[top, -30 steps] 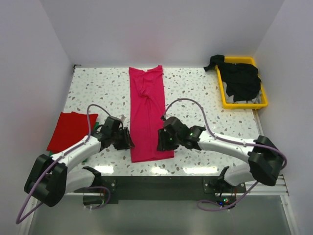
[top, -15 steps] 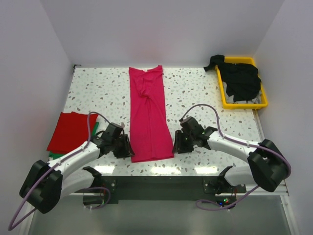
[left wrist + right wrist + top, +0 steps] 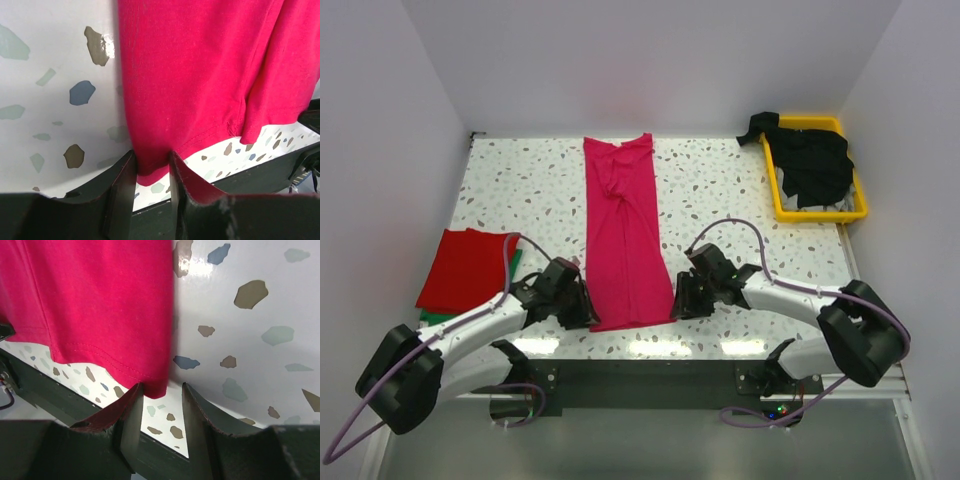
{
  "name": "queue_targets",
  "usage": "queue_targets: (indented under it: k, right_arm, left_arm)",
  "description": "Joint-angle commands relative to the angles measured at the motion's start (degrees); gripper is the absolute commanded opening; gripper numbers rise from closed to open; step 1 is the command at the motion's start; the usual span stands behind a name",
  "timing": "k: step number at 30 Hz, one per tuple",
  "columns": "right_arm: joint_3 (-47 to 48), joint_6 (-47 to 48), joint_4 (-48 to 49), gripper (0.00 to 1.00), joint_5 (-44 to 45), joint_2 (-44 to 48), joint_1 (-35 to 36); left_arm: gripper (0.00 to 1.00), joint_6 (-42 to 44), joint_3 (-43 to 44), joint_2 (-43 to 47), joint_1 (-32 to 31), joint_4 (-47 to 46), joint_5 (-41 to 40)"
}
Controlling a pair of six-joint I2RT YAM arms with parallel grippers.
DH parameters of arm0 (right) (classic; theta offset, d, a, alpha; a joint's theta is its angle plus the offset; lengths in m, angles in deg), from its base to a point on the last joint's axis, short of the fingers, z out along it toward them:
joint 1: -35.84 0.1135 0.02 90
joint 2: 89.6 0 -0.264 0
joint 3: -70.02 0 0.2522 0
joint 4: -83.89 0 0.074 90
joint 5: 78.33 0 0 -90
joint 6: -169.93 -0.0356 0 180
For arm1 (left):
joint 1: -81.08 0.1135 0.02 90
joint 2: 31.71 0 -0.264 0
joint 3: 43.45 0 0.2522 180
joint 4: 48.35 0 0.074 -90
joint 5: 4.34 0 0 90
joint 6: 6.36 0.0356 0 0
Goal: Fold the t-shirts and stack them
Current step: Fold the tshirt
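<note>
Magenta-pink t-shirt (image 3: 620, 230), folded to a long narrow strip, lay in the middle of the table (image 3: 740, 200), its long axis running from the far edge toward the arms. The near hem was the part that mattered. The left pincer (image 3: 582, 308) stood at its near-left corner and the right pincer (image 3: 678, 300) at its near-right corner, each arm about equally near. Both pincers had their jaws apart. On the left the hem corner filled the gap, though it did not look pinched yet. On the right the corner only just reached in. I judged that the right one needed to go slightly further toward the cloth before closing.
</note>
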Motion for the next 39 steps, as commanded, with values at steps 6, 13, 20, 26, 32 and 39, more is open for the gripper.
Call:
queue_targets:
  k: [6, 13, 20, 26, 32, 39]
  right_arm:
    - [-1.55, -1.31, 4.78, 0.4, -2.68, -1.15, -0.1]
    - [-2.51, -1.58, 6.19, 0.4, -3.38, -1.67, -0.19]
    - [-2.86, -2.02, 7.86, 0.39, -4.79, -2.99, -0.01]
    - [-4.01, -2.72, 8.3, 0.24, -4.97, -2.2, 0.6]
    - [-5.5, -4.39, 7.51, 0.12, -2.86, 0.43, 3.67]
    - [-7.26, -6.5, 3.92, 0.07, 2.05, 6.32, 8.33]
  left_arm:
    - [0.25, -3.16, -2.7, -1.34, -2.62, 0.6, -2.57]
    - [0.1, -3.69, -3.58, -1.34, -3.67, 0.16, -2.84]
    - [0.0, -2.99, -3.84, -1.52, -4.2, -0.28, -2.49]
    - [0.0, -1.75, -3.67, -0.47, -4.29, 0.07, -2.4]
    - [0.0, -0.61, -4.46, 1.55, -4.72, 0.07, -1.43]
    - [0.0, 0.53, -5.69, 6.64, -5.87, 1.04, -0.82]
